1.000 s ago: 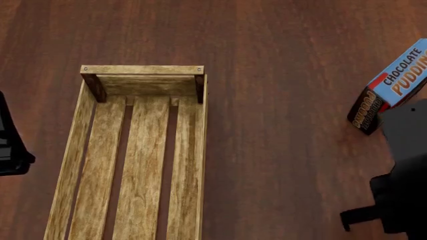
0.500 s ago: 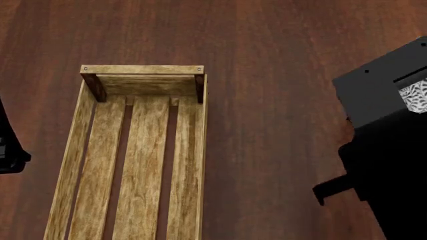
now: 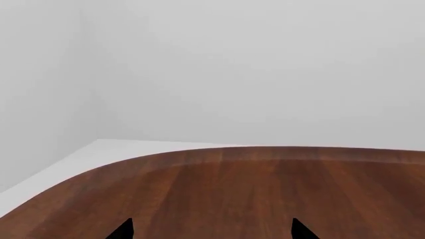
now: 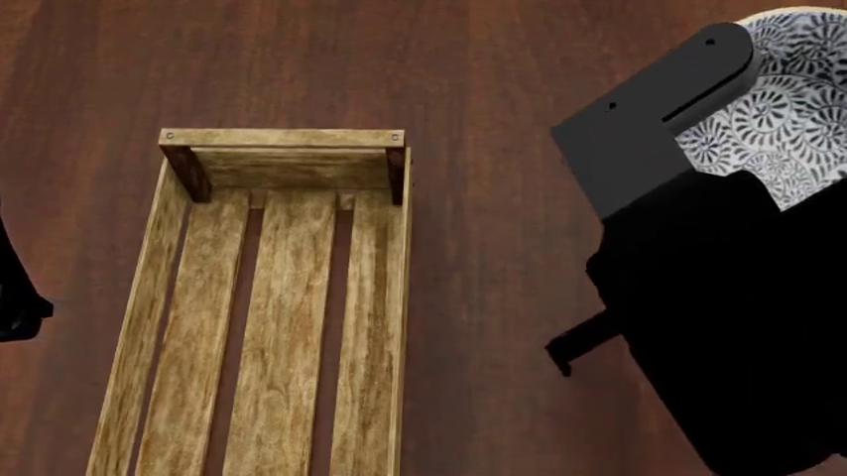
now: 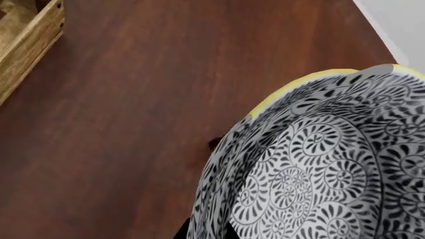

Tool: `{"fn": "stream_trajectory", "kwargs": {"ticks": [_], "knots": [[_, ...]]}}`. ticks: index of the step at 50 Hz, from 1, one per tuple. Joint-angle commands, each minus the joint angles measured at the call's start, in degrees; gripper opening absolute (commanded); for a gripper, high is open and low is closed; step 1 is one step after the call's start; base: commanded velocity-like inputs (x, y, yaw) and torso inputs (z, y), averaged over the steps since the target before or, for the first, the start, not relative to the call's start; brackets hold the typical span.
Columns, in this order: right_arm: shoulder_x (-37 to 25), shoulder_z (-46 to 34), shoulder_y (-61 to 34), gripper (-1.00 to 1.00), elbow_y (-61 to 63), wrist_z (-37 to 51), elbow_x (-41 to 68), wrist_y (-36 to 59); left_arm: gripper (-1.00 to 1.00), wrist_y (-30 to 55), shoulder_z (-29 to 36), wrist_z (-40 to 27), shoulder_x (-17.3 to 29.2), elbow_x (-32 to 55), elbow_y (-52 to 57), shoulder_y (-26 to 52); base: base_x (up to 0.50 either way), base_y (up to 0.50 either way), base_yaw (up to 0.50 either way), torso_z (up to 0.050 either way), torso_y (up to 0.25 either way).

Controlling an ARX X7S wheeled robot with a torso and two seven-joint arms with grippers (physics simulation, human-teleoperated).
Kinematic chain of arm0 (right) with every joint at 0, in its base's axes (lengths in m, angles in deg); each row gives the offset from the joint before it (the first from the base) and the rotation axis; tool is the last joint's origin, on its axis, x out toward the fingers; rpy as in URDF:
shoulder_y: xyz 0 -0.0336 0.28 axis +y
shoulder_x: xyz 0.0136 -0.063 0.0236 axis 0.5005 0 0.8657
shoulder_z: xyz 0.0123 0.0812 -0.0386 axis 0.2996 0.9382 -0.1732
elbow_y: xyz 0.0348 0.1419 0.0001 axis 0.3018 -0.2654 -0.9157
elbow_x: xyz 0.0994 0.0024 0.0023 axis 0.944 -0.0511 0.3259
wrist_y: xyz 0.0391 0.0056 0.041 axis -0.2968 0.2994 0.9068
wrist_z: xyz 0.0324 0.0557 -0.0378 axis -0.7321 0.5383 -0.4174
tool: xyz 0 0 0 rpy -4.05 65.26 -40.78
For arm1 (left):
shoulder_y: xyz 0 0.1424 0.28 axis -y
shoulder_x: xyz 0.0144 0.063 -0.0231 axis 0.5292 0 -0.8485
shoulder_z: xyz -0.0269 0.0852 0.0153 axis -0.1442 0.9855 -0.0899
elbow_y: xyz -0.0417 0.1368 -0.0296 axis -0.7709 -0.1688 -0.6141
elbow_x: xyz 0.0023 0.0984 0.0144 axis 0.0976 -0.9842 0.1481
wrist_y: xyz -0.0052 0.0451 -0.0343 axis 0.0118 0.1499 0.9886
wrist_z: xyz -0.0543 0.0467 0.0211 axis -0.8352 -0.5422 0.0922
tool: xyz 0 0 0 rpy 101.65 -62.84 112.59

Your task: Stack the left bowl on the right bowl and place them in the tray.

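Observation:
The tray (image 4: 281, 139), a long crate of light wooden slats, lies empty at the left-centre of the head view; its corner shows in the right wrist view (image 5: 27, 35). A bowl (image 4: 794, 99) with a black-and-white swirl pattern and a yellow rim is held up at the upper right, right of the tray. My right gripper (image 5: 204, 231) is shut on the wall of this bowl (image 5: 319, 164), one fingertip either side. I cannot tell whether a second bowl is nested in it. My left gripper (image 3: 212, 230) is open and empty over bare table.
My right arm (image 4: 715, 297) fills the right side of the head view. A bit of my left arm (image 4: 16, 307) shows at the left edge. The dark wooden table's curved edge (image 3: 199, 152) lies ahead of the left gripper, with white wall beyond.
My right arm has risen and moved left toward the tray, bringing the patterned bowl into the head view and covering the blue pudding box. The left arm has drawn slightly left.

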Motion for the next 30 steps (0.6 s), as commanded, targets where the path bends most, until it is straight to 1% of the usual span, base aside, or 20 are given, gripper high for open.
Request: {"fn": "stream_trajectory", "kwargs": {"ticks": [1,19,30], "knots": [[3.6,-1.1,-3.4,-1.00,-1.2,-2.1,-3.5,2.1,1.00,0.3,-0.1,-0.2,0.2,0.3,0.3,-0.1,0.00,0.00,0.00,0.000,0.010],[6.9,-1.8,-5.6,-1.00,-1.2,-9.2,-7.9,0.7,1.00,0.1,-1.1,-0.6,0.5,0.9,-0.1,0.1,0.00,0.00,0.00,0.000,0.001],[10.7,-3.5,-8.3,-1.00,-1.1,-12.4,-9.9,1.3,1.00,0.2,-0.9,-0.8,0.5,0.9,-0.4,0.3,0.00,0.00,0.00,0.000,0.001]]}}
